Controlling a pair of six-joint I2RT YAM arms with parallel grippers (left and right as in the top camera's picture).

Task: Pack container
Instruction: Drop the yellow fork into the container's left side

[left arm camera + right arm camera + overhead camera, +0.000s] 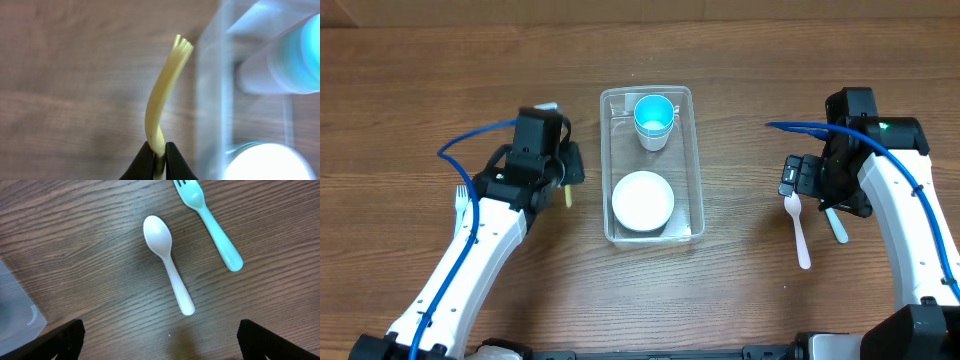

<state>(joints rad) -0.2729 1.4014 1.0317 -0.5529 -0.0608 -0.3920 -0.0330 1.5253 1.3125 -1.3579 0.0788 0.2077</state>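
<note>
The clear plastic container (pixel 605 170) stands at the table's middle, holding a blue cup (pixel 654 120) at its far end and a white bowl (pixel 642 200) at its near end. My left gripper (pixel 565 180) is just left of the container, shut on a yellow fork (pixel 162 90) whose tines point away from the jaws (pixel 159 155), beside the container's wall (pixel 210 100). My right gripper (pixel 800 178) is open and empty above the table, over a white spoon (pixel 167 262) and a teal fork (pixel 210 222).
The white spoon (pixel 798 228) and teal fork (pixel 835 225) lie right of the container, near my right arm. A white fork (pixel 462 200) lies by my left arm's outer side. A corner of the container (pixel 17 315) shows in the right wrist view.
</note>
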